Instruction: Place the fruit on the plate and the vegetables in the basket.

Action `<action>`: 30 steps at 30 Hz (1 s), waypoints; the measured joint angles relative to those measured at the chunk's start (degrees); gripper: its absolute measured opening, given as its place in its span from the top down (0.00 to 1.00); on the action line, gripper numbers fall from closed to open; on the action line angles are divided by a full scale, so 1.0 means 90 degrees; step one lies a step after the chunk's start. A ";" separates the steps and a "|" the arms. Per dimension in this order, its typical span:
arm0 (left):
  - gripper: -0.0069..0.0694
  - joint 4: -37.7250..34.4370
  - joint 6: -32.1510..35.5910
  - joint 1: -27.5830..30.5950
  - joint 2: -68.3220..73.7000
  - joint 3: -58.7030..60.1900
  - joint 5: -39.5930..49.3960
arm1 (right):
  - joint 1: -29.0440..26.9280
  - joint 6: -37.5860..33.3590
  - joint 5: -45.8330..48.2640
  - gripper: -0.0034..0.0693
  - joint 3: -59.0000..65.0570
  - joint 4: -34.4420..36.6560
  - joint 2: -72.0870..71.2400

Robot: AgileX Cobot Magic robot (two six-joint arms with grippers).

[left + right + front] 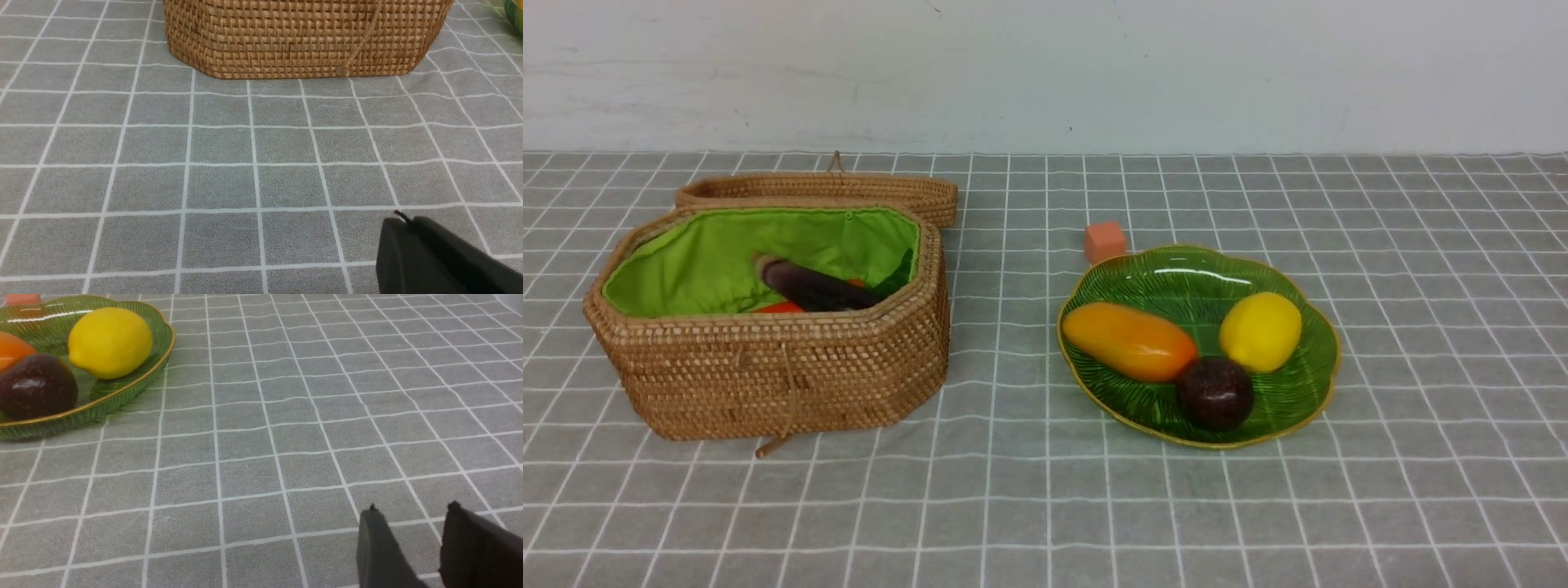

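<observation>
Looks basically done, you've got the yellow lemon, orange-yellow mango-like fruit and round maroon fruit on the green leaf-ribbed plate, up ahead of the empty right claw, jaws apart. Purple eggplant and something orange sit in the woven rattan basket, ahead of the left claw, pressed together; can't spot the radish.

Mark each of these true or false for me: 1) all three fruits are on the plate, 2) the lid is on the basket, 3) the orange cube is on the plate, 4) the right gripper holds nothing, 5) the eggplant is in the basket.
1) All three fruits are on the plate: true. The lemon, mango and maroon fruit all lie on it.
2) The lid is on the basket: false. The lid lies on the table behind the open basket.
3) The cube is on the plate: false. The cube sits on the cloth just behind the plate.
4) The right gripper holds nothing: true. Its jaws stand apart over bare cloth.
5) The eggplant is in the basket: true.
</observation>
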 joint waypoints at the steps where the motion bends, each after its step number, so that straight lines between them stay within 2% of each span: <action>1: 0.90 0.0000 0.0000 0.0000 0.0000 0.0000 0.0000 | 0.0000 0.0000 0.0000 0.62 0.0000 0.0000 0.0000; 30: 0.88 0.0000 0.0000 0.0000 0.0000 0.0000 -0.0005 | 0.0000 0.0000 0.0000 0.62 0.0000 0.0000 0.0000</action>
